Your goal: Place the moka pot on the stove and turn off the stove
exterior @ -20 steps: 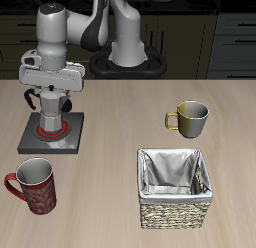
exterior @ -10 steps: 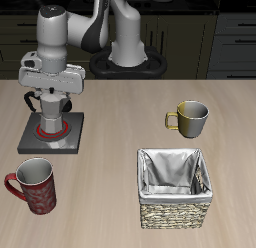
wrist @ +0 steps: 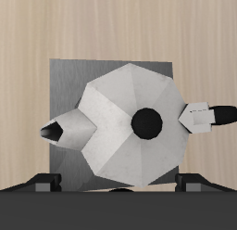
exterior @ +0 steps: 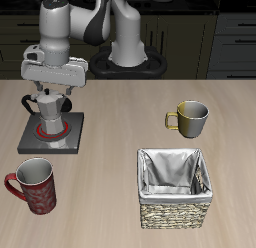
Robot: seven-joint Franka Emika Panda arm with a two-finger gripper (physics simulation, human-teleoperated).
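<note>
The silver faceted moka pot (exterior: 50, 108) stands upright on the grey stove (exterior: 68, 142), over its red burner ring (exterior: 40, 131). Seen from the wrist, the moka pot (wrist: 134, 121) fills the middle from above, with its black lid knob, pointed spout and black side handle, and the stove plate (wrist: 69, 81) lies under it. My gripper (exterior: 52, 89) hangs just above the pot's lid, open, with nothing between its fingers. Only the two fingertips (wrist: 44, 182) show in the wrist view, set wide apart on either side of the pot.
An olive-metal mug with a yellow handle (exterior: 189, 117) stands across the table from the stove. A red mug (exterior: 34, 185) sits near the front edge below the stove. A wicker basket with grey lining (exterior: 176, 188) stands near the front edge.
My gripper has let go of the moka pot and risen straight up. The pot stays standing on the stove.
</note>
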